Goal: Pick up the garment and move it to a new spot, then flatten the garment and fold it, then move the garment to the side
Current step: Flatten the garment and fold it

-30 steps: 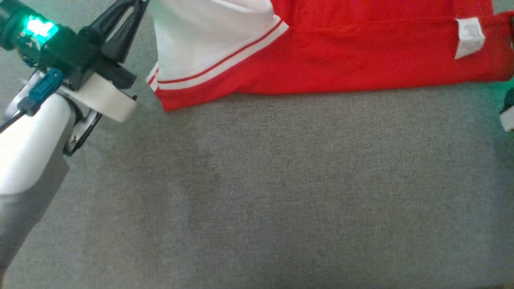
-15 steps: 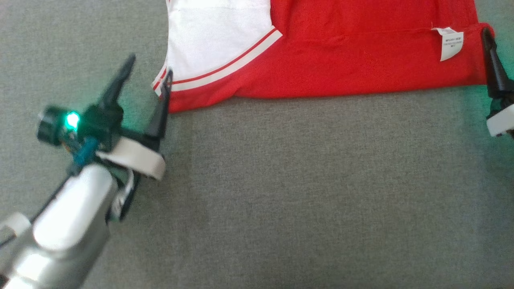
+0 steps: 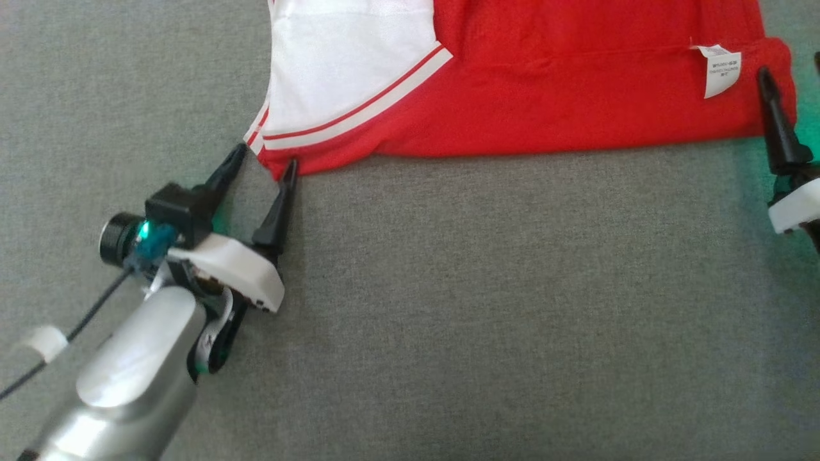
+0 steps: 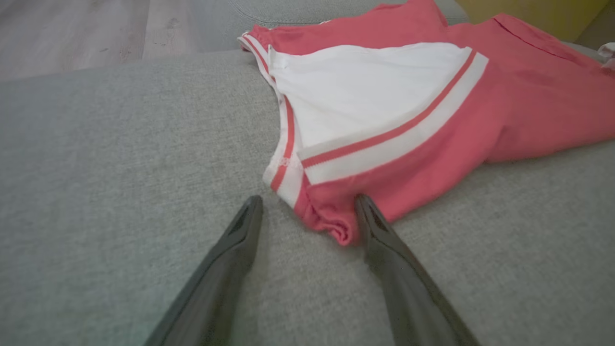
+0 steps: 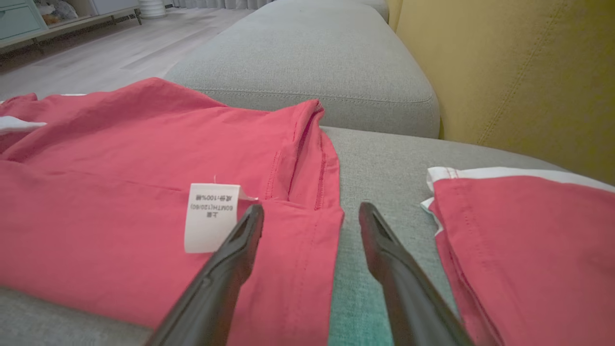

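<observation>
1. Grey sofa cushion is my whole working surface. The red-and-white garment lies spread across its far part, with its near edge running left to right and bare cushion in front of it.
2. My left gripper has its fingers apart and holds nothing. The bunched sleeve corner sits between the tips, and the right-hand finger is touching or just beside the red cloth.
3. My right gripper is likewise spread and empty. One finger is over the red cloth just beside the care label, the other is over bare cushion, and the side hem runs between them.
4. I judge the garment mostly flat but not yet moved, so the move comes next.
   - I would lower both grippers together so each takes its corner through all the layers.
   - The left sleeve corner is rumpled, so I would seat it deep between the fingers before closing.
   - I would then draw both corners evenly toward me, so the cloth does not skew.
5. A second folded red piece lies on the cushion just beside my right gripper's outer finger, and a sloppy close could snag it.
6. Beyond it rises the yellow back cushion. The wooden floor lies past the sofa's far edge, near the garment's far sleeve, so I should not push the cloth that way.
</observation>
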`<state>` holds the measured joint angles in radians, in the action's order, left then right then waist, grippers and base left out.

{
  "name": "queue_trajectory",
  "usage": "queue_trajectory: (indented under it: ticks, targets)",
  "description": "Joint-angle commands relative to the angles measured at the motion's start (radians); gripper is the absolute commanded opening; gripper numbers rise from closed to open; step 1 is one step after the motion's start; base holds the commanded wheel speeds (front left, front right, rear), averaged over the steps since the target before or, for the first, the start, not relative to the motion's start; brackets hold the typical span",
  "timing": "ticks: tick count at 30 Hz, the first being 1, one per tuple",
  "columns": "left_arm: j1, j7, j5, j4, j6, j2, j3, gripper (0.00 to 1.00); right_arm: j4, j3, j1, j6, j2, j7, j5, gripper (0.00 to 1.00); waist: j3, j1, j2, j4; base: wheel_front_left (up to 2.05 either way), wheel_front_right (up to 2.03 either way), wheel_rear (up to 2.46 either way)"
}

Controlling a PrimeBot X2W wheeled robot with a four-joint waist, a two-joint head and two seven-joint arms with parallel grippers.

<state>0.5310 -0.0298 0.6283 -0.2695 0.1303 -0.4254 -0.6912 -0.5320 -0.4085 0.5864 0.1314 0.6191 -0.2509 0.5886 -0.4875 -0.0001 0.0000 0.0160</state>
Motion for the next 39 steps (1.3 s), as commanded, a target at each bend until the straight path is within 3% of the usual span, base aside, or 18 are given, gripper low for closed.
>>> queue_trajectory:
  ticks: [1,2,3,7,14,20,21,22,23,24,25,39]
  targets:
    - [0.026,0.029,0.012,-0.011,-0.017,-0.023,0.015,0.50,0.013,-0.014,-0.008,-0.001,0.024,-0.011,0.007,1.00,-0.003,0.0001,0.0000,0.003,0.00,0.00,0.00]
    - [0.029,0.033,0.016,-0.012,-0.028,-0.020,0.010,0.17,0.010,-0.018,-0.006,-0.001,0.024,-0.011,0.010,1.00,-0.004,0.0001,0.0000,0.005,0.00,0.00,0.00]
    - [0.031,0.037,0.019,-0.011,-0.040,-0.020,0.004,0.00,0.005,-0.021,-0.006,-0.001,0.024,-0.011,0.013,1.00,-0.003,0.0001,0.0000,0.005,0.00,0.00,0.00]
    - [0.029,0.028,0.030,-0.004,-0.065,-0.025,0.001,0.00,-0.032,-0.033,-0.011,-0.001,0.022,-0.011,0.042,1.00,0.007,0.0001,0.0000,0.002,0.00,0.00,0.00]
    - [0.019,0.016,0.032,0.029,-0.066,-0.048,0.007,0.00,-0.107,-0.060,-0.021,-0.001,0.020,0.000,0.109,1.00,0.025,0.0001,0.0000,-0.015,0.00,0.00,0.00]
    - [0.006,0.026,0.032,0.078,-0.059,-0.072,0.006,0.00,-0.113,-0.129,-0.041,-0.001,0.013,0.093,0.235,1.00,0.039,0.0001,0.0000,-0.030,0.00,0.00,0.00]
    - [0.002,0.027,0.032,0.085,-0.056,-0.076,0.006,0.00,-0.102,-0.141,-0.046,-0.001,0.017,0.104,0.260,0.93,0.042,0.0001,0.0000,-0.031,0.00,0.00,0.00]
    - [-0.003,0.027,0.032,0.093,-0.054,-0.080,0.006,0.00,-0.091,-0.153,-0.052,-0.001,0.022,0.115,0.284,0.78,0.046,0.0001,0.0000,-0.032,0.00,0.00,0.00]
    - [-0.009,0.027,0.032,0.100,-0.053,-0.083,0.006,0.00,-0.080,-0.169,-0.059,-0.001,0.029,0.128,0.304,0.53,0.051,0.0001,0.0000,-0.032,0.00,0.00,0.00]
    - [-0.016,0.027,0.034,0.108,-0.051,-0.087,0.005,0.00,-0.069,-0.185,-0.066,-0.001,0.040,0.139,0.320,0.38,0.057,0.0001,0.0000,-0.033,0.00,0.00,0.00]
    - [-0.024,0.027,0.036,0.116,-0.051,-0.090,0.004,0.00,-0.058,-0.199,-0.072,-0.001,0.052,0.145,0.334,0.03,0.062,0.0001,0.0000,-0.034,0.00,0.00,0.00]
    - [-0.242,0.000,0.078,0.262,-0.005,-0.150,-0.014,0.00,0.033,-0.275,-0.235,-0.001,0.229,0.113,0.480,0.00,0.186,0.0001,0.0000,-0.032,0.00,0.00,0.00]
